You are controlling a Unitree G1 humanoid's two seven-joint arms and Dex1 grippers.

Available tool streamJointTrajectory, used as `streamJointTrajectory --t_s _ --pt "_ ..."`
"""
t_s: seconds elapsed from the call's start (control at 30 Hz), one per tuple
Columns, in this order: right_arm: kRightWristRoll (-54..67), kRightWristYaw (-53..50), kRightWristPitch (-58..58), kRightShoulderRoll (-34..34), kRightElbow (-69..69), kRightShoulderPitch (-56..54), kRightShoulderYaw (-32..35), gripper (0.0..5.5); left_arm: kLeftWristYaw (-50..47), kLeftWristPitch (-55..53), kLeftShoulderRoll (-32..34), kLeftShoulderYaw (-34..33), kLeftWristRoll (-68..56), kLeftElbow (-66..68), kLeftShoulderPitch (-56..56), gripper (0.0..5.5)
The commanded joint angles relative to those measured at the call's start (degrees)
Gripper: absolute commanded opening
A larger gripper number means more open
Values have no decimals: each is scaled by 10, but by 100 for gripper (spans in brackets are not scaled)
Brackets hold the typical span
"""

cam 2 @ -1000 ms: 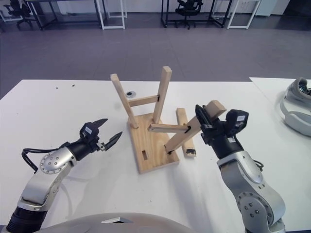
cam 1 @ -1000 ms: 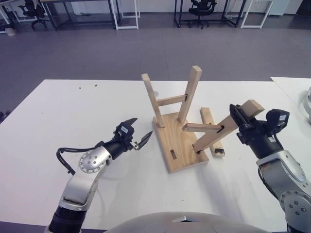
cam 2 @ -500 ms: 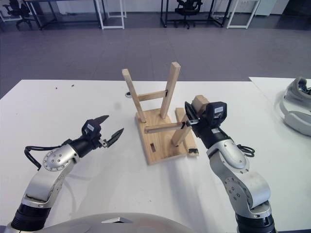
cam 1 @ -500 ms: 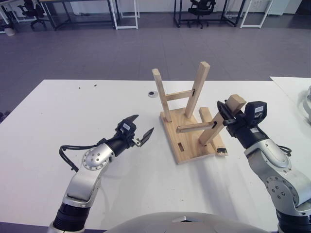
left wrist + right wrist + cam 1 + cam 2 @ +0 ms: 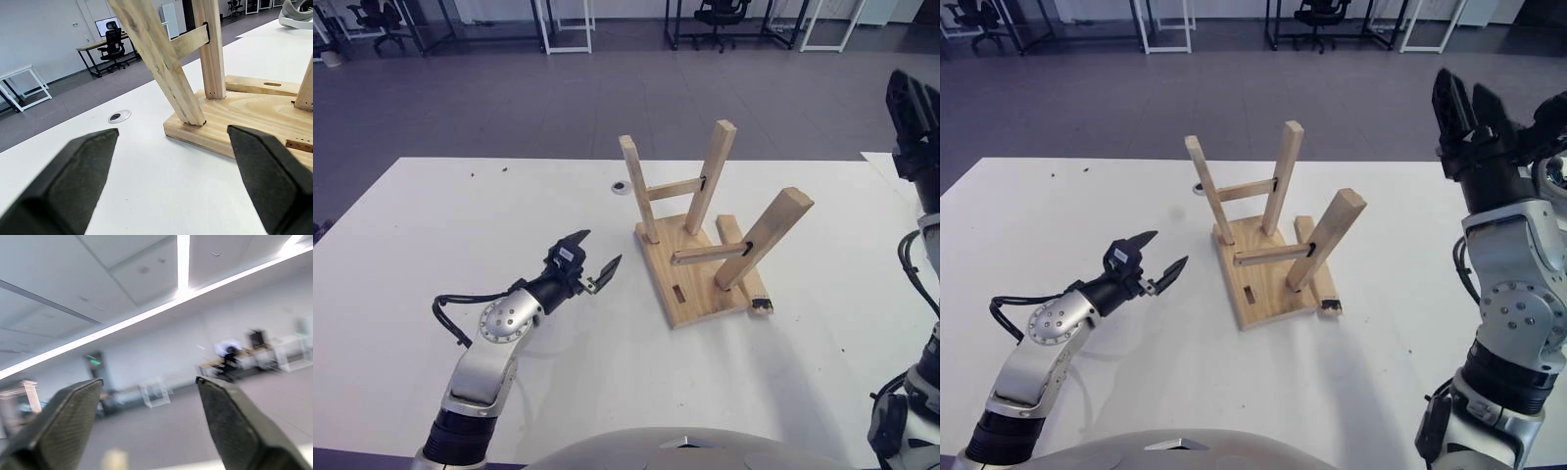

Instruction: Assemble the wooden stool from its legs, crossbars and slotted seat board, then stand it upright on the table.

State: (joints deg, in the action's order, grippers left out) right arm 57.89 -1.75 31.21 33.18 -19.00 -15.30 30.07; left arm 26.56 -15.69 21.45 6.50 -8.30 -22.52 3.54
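While it lies upside down near the middle of the white worktop (image 5: 460, 225), the pale wooden stool (image 5: 1268, 284) is only partly put together. Its slotted rectangular seat board (image 5: 668, 266) rests flat on the surface, with an empty slot showing near its front edge. The two upright legs (image 5: 710, 176) rise from the board's far side, each leaning a little, and a short crossbar (image 5: 674, 190) joins them about halfway up. A third leg (image 5: 766, 235) tilts steeply toward the robot's right, its lower end meeting the board near the right front corner; whether it sits fully in a slot cannot be told. A second crossbar (image 5: 708, 256) juts from this leg leftward over the board. A loose wooden piece (image 5: 756, 291) with a dark end lies flat on the surface, just beside the board's right edge and partly behind the tilted leg.

The left end effector (image 5: 604, 245) hovers low over the surface to the left of the stool, apart from it, its two dark fingers (image 5: 73, 181) spread wide and pointing at the board. The right end effector (image 5: 1456, 80) is raised high at the right, well clear of the stool, fingers (image 5: 58, 421) parted and holding nothing.

A small round grommet (image 5: 621, 187) sits in the surface just behind the stool. Beyond the far edge are a grey floor (image 5: 509, 108) and a black office chair (image 5: 720, 12).
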Motion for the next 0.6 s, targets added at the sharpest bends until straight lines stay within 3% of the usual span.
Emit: streamJointTrajectory --t_s 0.03,0.2,0.47,0.6 --pt "-91 15 48 -30 48 101 -111 412 -4 7 -5 -1 7 14 -24 410" --pt "-192 63 77 -54 107 160 -233 412 -4 11 -4 0 12 25 -35 410" --pt "-281 110 73 -81 151 142 -287 412 -5 14 -7 7 24 36 -41 410" --pt "-325 112 82 -72 151 149 -291 348 -6 14 -11 8 29 37 -41 410"
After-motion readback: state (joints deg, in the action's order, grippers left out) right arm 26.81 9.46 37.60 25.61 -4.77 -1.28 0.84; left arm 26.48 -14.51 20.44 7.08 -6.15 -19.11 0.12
